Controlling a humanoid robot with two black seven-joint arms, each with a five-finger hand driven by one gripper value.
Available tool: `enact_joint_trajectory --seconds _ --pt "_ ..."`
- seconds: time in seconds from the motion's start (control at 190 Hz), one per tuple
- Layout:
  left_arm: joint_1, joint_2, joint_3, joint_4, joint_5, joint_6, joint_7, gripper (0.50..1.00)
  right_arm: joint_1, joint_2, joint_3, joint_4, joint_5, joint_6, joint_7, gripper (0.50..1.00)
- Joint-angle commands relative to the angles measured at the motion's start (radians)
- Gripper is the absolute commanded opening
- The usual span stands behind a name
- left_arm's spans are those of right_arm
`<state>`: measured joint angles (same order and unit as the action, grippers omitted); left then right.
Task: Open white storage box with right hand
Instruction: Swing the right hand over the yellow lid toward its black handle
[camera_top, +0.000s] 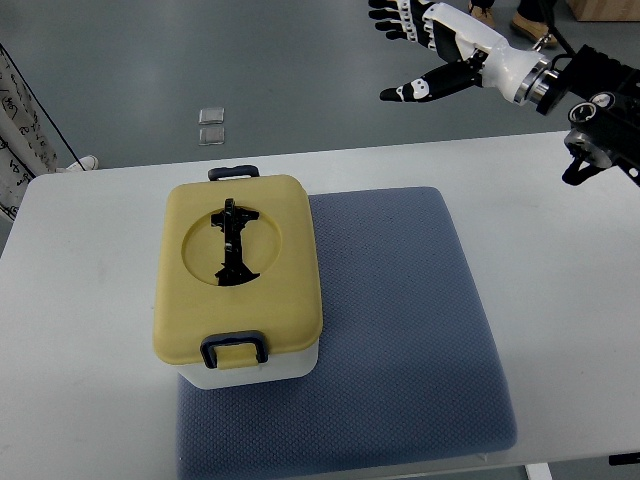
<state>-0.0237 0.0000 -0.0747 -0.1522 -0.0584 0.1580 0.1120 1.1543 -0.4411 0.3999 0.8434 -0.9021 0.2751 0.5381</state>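
A white storage box (250, 368) with a yellow lid (270, 290) sits on the left part of a blue-grey mat (400, 320). The lid is down, with a black folding handle (234, 245) lying in its round recess. Dark blue latches show at the near end (234, 347) and the far end (233, 172). My right hand (425, 40) hangs high at the upper right, beyond the table's far edge and well away from the box. Its black fingers (412, 90) are spread and hold nothing. The left arm does not show.
The white table (560, 300) carries the mat and box. Two small clear square things (211, 124) lie on the grey floor beyond the far edge. A patterned cloth (25, 120) hangs at the left edge. A person's shoes (530, 28) show at the top right.
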Motion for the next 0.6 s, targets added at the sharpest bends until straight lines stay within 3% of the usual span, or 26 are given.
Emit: enact_joint_trajectory --seconds 0.0,0.332,0.595 --pt "-0.001 0.000 0.001 0.000 0.000 0.000 0.000 1.000 0.113 -0.005 -0.081 0.059 -0.116 0.035 0.002 0.930" --pt "0.001 0.000 0.001 0.000 0.000 0.000 0.000 1.000 0.372 0.145 -0.181 0.117 -0.448 0.194 0.046 0.928" --pt "-0.001 0.000 0.001 -0.001 0.000 0.000 0.000 1.000 0.469 0.240 -0.300 0.177 -0.600 0.223 0.073 0.924"
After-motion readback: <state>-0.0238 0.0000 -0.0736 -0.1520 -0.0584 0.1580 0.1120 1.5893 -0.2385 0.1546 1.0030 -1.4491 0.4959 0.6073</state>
